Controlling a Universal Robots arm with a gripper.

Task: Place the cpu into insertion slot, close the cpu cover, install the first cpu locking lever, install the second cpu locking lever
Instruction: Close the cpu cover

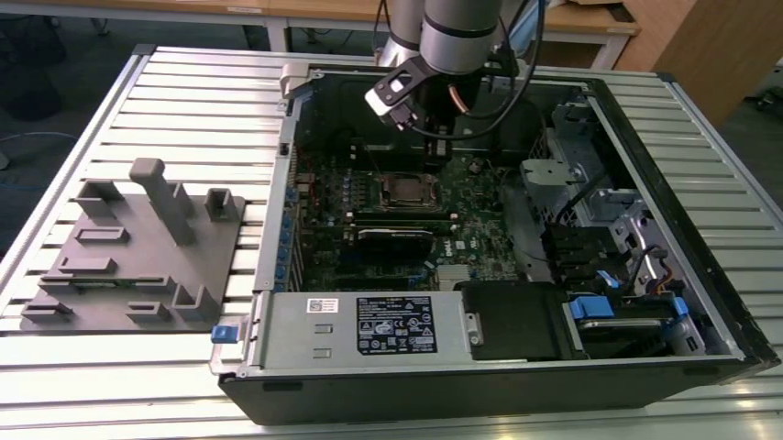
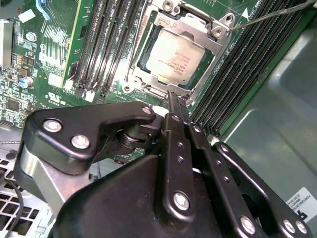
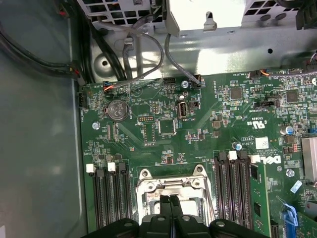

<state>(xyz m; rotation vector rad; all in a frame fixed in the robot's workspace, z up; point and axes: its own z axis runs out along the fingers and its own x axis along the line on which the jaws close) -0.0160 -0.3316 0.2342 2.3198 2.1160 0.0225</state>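
The cpu (image 2: 177, 57) lies flat in the insertion slot (image 2: 148, 74) on the green board, its silver-grey top showing. The cpu cover (image 2: 214, 38) lies down over it, framing the chip through its window. My gripper (image 2: 173, 97) is shut with nothing between its black fingers, and its tip hangs just over the slot's edge. In the first wrist view the shut gripper (image 3: 170, 201) sits over the silvery slot (image 3: 148, 184). A thin metal locking lever (image 2: 267, 15) runs out from one corner of the slot. In the exterior view the gripper (image 1: 437, 158) hangs above the slot (image 1: 404, 191).
Long black memory slots (image 2: 99, 44) flank the slot on both sides. The open computer case (image 1: 685, 302) stands on a slatted table, with a drive cage (image 1: 575, 183) and cables inside. A grey fixture block (image 1: 135, 247) sits at the exterior view's left.
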